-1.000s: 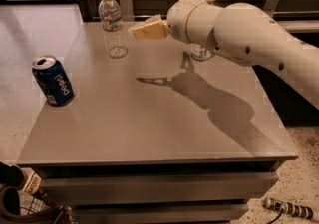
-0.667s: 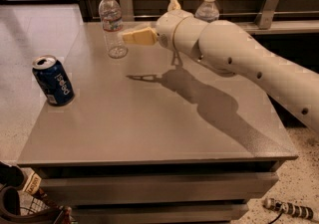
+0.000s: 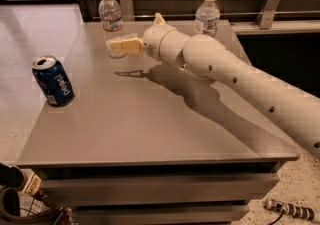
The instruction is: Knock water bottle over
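Note:
The water bottle (image 3: 110,15), small and clear with a white cap and a red-and-white band, stands upright at the back left of the grey table (image 3: 150,134). My gripper (image 3: 114,46) reaches in from the right on the cream arm (image 3: 225,69). Its tan fingers are wide open. One tip is in front of the bottle's lower body and covers part of it. The gripper holds nothing.
A second clear bottle (image 3: 207,19) with a large white-blue label stands at the back right, behind the arm. A blue Pepsi can (image 3: 53,81) stands near the table's left edge. A wooden wall with metal brackets (image 3: 270,4) runs behind the table.
The gripper has swung left across the back of the table, from near the right-hand bottle to in front of the water bottle's lower body. The water bottle still stands upright.

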